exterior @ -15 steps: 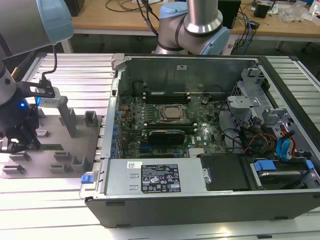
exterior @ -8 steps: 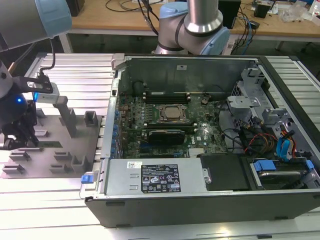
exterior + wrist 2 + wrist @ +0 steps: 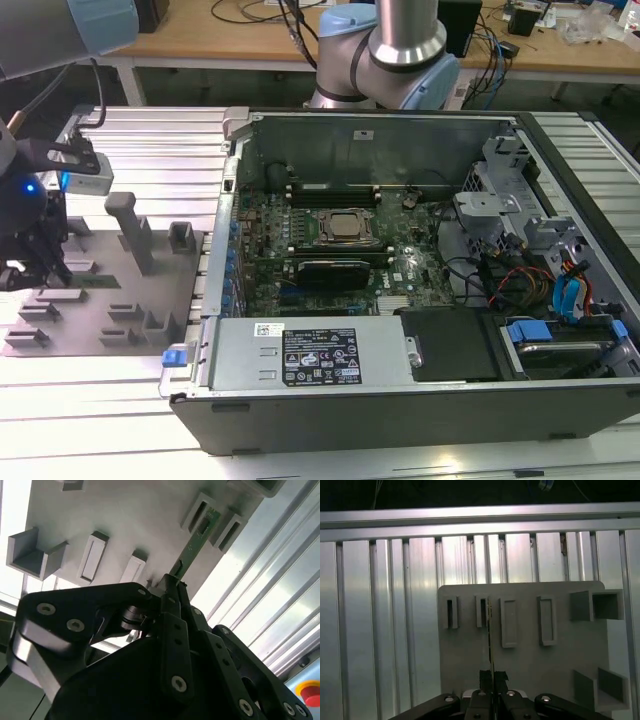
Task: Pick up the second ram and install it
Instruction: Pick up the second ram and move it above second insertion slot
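- Over the matte gray plate (image 3: 125, 510) with raised slotted blocks, the black metal hand (image 3: 172, 582) is pinched narrow on the second ram (image 3: 197, 537), a thin green stick whose far end lies between two blocks.
- In the first wrist view the stick appears edge-on.
- Beside the plate, the exterior view shows an open computer case (image 3: 400, 415) on the ribbed aluminium table (image 3: 150, 130).

counts — ram stick (image 3: 196, 541): 1 | gray plate (image 3: 465, 655): 1 | open computer case (image 3: 400, 420): 1 | gripper (image 3: 172, 582): 1
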`<action>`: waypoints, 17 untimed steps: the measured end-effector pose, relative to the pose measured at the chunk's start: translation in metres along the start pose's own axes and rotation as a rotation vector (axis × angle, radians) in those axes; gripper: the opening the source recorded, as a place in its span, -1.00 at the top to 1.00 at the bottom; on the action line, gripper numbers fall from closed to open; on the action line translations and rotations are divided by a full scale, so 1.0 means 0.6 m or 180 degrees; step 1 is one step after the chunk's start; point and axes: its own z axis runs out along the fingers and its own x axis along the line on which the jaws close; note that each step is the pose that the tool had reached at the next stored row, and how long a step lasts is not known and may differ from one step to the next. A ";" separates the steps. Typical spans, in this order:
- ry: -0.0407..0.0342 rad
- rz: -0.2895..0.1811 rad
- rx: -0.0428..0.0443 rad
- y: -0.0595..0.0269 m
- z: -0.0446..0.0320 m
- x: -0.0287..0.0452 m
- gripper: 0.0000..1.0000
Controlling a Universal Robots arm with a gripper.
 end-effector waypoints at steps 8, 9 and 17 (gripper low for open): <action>0.0000 0.0000 0.0000 0.001 -0.023 -0.001 0.78; 0.0000 0.0000 0.0000 0.001 -0.025 -0.001 0.78; 0.0000 0.0000 0.0000 0.002 -0.049 -0.002 0.78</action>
